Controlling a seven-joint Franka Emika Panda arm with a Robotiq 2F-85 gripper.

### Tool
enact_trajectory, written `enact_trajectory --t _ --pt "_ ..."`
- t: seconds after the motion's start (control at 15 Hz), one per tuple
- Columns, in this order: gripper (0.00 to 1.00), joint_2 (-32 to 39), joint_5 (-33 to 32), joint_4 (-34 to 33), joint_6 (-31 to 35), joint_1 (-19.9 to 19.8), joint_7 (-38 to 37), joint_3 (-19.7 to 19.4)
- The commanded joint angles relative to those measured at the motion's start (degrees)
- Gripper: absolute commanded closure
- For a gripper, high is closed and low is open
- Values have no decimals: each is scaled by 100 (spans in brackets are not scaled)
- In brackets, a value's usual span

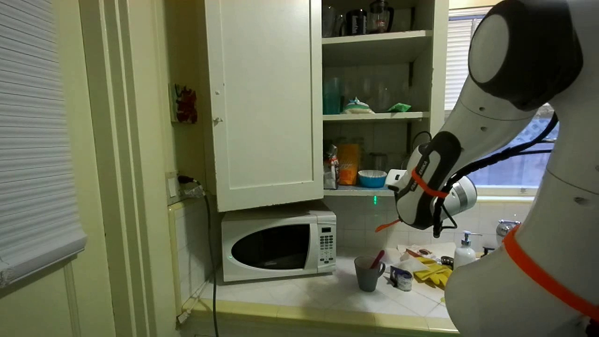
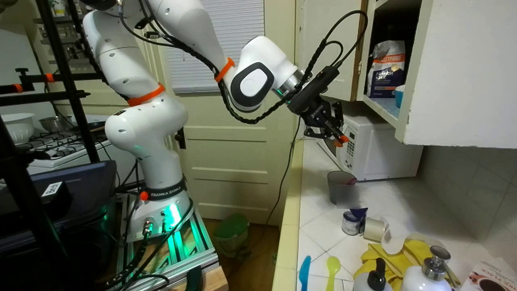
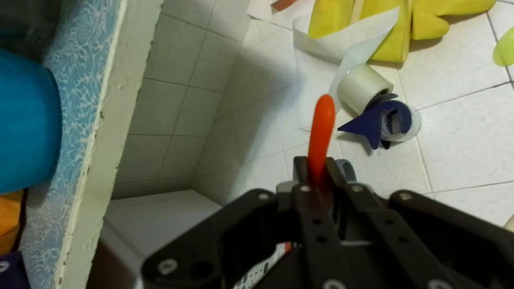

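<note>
1. Your gripper (image 3: pixel 317 166) has its fingers (image 3: pixel 299 168) brought together, clamped on the orange utensil (image 3: pixel 322 120), which is held in the air above the counter (image 2: pixel 317 230).
2. The relation to watch is the utensil's long axis. In an exterior view the orange utensil (image 1: pixel 387 225) comes out from behind the wrist (image 1: pixel 419 206) and slopes down to the left, nearer to level than upright.
3. In the wrist view you see a rounded end jut past the fingers toward the yellow gloves (image 3: pixel 393 44). Whether this is the same end you cannot tell, so judge the tilt from more than one view.
4. The grey mug (image 1: pixel 368 277) stands upright below your fingers, well apart from them in both exterior views. Inside it a pink utensil (image 1: pixel 377 259) leans right.
5. In an exterior view the small can (image 2: pixel 351 223) and the white roll (image 2: pixel 374 229) lie on the mug's near side, and the microwave (image 2: pixel 377 149) on its far side.
6. In the wrist view the cupboard shelf (image 3: pixel 104 132), bearing a blue bowl (image 3: pixel 28 120), lies left of your fingers; sideways room looks better to the right.
</note>
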State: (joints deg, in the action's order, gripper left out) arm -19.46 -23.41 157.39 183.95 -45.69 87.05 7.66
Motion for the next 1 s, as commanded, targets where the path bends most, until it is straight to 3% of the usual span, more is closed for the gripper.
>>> enact_trajectory --t 0.0,0.93 --pt "97 -57 -318 -6 -143 -983 -73 938" --pt "97 -72 -309 -39 23 -3643 -101 3963"
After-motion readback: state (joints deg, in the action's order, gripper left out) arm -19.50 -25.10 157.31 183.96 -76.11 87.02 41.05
